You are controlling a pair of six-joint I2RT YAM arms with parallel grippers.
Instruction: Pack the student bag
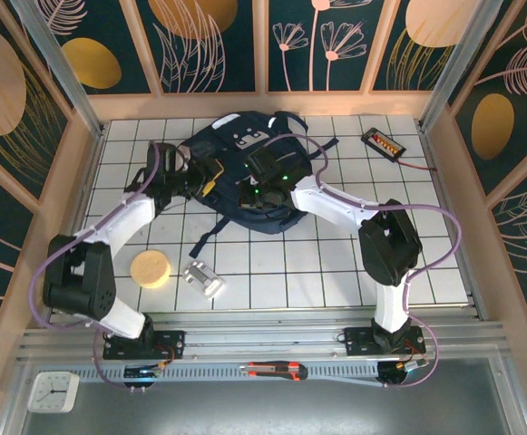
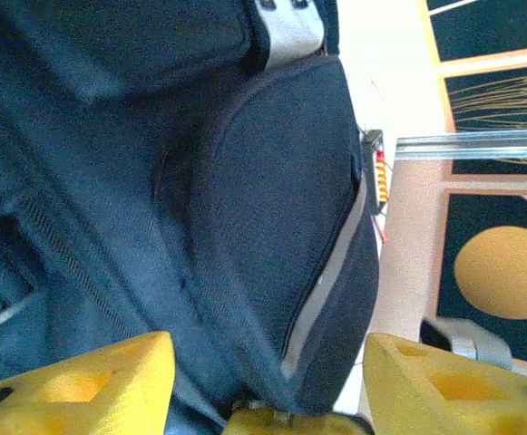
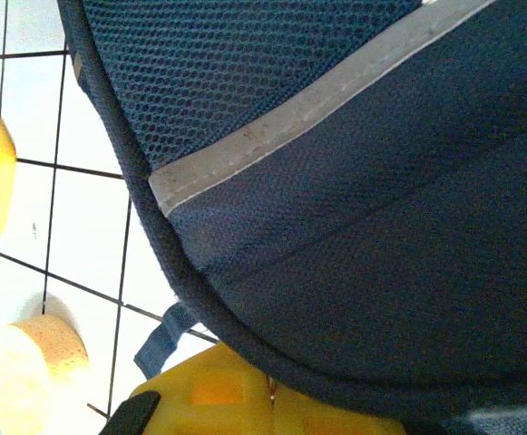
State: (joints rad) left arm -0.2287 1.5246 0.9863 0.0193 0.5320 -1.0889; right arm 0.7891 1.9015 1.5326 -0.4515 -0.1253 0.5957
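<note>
The student bag (image 1: 245, 149) is a large dark navy backpack lying on the white tiled table at the back centre, with a grey-white buckle patch (image 1: 248, 138) near its top. My left gripper (image 1: 207, 178) is at the bag's left side. In the left wrist view it (image 2: 266, 349) is open, its yellow fingers (image 2: 109, 381) wide apart with navy fabric and the pale stripe (image 2: 331, 281) between them. My right gripper (image 1: 261, 187) rests on the bag's middle. In the right wrist view it (image 3: 272, 394) is shut on the bag's corded rim (image 3: 168, 272).
A round yellow sponge (image 1: 151, 268) and a small silver-white object (image 1: 203, 279) lie front left on the table. A black device with a red and yellow strip (image 1: 383, 142) sits at the back right. A loose strap (image 1: 210, 237) trails from the bag. Wooden walls enclose the table.
</note>
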